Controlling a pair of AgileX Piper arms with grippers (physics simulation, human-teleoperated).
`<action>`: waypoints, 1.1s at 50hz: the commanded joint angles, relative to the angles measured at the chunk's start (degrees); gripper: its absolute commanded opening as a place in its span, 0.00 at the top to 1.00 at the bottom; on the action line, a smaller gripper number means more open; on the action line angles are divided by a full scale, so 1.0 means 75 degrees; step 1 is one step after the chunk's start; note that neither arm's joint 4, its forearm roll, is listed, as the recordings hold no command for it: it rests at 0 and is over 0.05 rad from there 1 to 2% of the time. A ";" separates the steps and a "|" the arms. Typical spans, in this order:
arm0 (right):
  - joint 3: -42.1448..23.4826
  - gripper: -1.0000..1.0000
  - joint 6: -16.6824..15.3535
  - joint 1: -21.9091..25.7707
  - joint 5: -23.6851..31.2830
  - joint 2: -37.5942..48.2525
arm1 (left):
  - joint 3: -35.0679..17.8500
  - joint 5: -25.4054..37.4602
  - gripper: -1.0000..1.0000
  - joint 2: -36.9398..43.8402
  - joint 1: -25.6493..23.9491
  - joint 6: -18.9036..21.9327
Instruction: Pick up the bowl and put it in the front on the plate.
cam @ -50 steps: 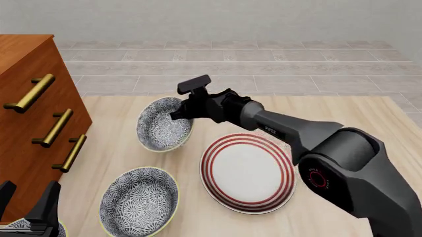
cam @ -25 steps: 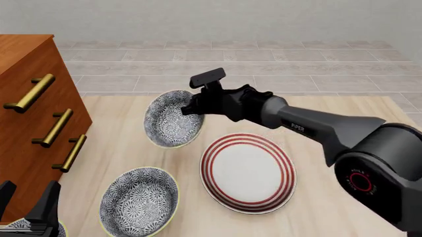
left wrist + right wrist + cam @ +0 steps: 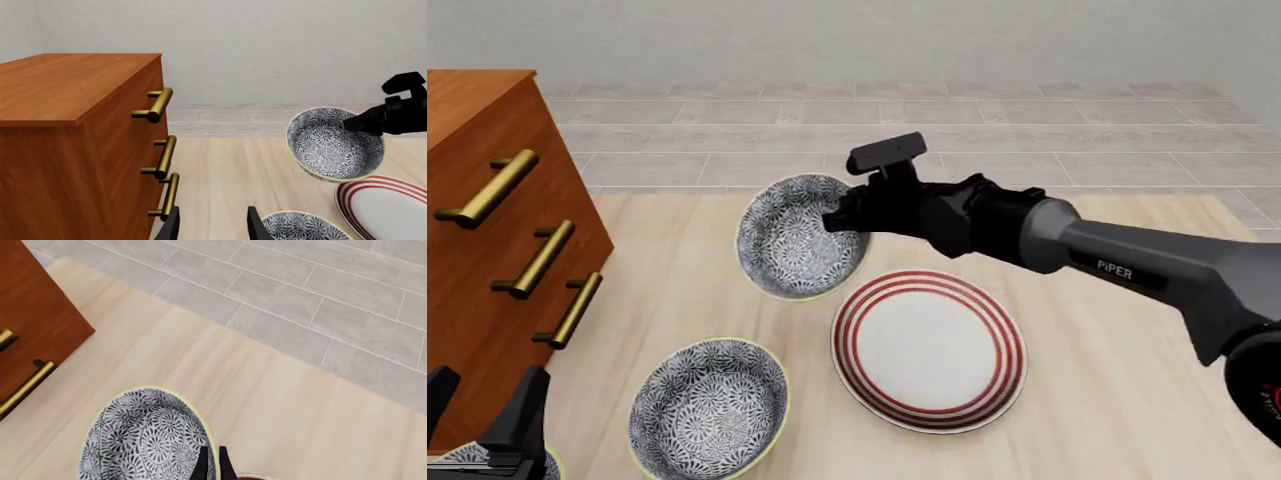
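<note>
Deep round blue-grey floral bowl [image 3: 801, 237] clamped by its right rim in right pincer [image 3: 851, 222], tilted on edge, aloft beyond and left of flat white red-ringed plate [image 3: 929, 349]. Plate lying nearer and right of held bowl; right arm plainly the one placed for it. Bowl's underside hidden. Left pincer [image 3: 212, 223] spread apart, holding nothing, cut off at near-left of light wooden surface [image 3: 1094, 400].

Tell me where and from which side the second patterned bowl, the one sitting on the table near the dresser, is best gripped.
Judging by its pose, the bowl on the table sits upright and open, with no handle, so its thin rim is the best hold: one finger inside, one outside, coming down from above. The side toward the plate looks freest; the dresser crowds the other.
</note>
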 commanded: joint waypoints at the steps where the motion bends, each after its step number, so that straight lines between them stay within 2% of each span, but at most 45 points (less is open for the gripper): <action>1: 0.0991 1.00 0.0294 -0.0044 -0.0360 -0.0855 | 0.0000 0.0000 0.00 0.0000 0.0000 0.0000; 15: 0.2095 1.00 0.0562 -0.0304 -0.0891 -0.1604 | 0.0000 0.0000 0.00 0.0000 0.0000 0.0000; 17: 0.2245 1.00 0.0360 -0.0376 -0.0989 -0.1697 | 0.0000 0.0000 0.00 0.0000 0.0000 0.0000; 19: 0.2415 1.00 0.0455 -0.0378 -0.1061 -0.1787 | 0.0000 0.0000 0.00 0.0000 0.0000 0.0000; 20: 0.2497 1.00 0.0232 -0.0459 -0.1114 -0.1847 | 0.0000 0.0000 0.00 0.0000 0.0000 0.0000; 21: 0.2545 1.00 0.0365 -0.0419 -0.1126 -0.1870 | 0.0000 0.0000 0.00 0.0000 0.0000 0.0000; 31: 0.3095 1.00 0.0448 -0.0558 -0.1392 -0.2232 | 0.0000 0.0000 0.00 0.0000 0.0000 0.0000; 40: 0.3470 1.00 0.0312 -0.0742 -0.1495 -0.2510 | 0.0000 0.0000 0.00 0.0000 0.0000 0.0000; 55: 0.4218 1.00 0.0650 -0.0917 -0.1981 -0.2688 | 0.0000 0.0000 0.00 0.0000 0.0000 0.0000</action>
